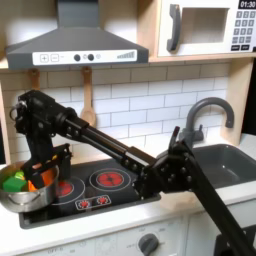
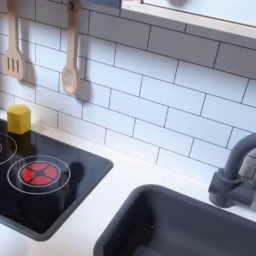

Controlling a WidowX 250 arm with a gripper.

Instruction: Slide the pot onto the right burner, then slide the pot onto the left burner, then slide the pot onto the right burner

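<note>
The pot (image 1: 22, 192) is shiny silver with green and orange toy food inside. It sits at the first exterior view's far left, on the stove's left edge. My gripper (image 1: 43, 172) points down at the pot's right rim; its black fingers blend into the dark stove, so their gap is unclear. The thin-ringed left burner (image 1: 66, 188) lies just right of the pot, partly under the gripper, and shows as a sliver at the second exterior view's left edge (image 2: 3, 150). The solid-centred right burner (image 1: 108, 180) (image 2: 38, 173) lies bare, nearer the sink.
A grey sink (image 1: 215, 165) (image 2: 180, 225) with a curved tap (image 1: 205, 115) (image 2: 235, 175) is to the right in both exterior views. A small yellow block (image 2: 18, 118) stands on the stove's back edge. Wooden utensils (image 2: 68, 60) hang on the tiled wall. A hood (image 1: 75, 45) hangs overhead.
</note>
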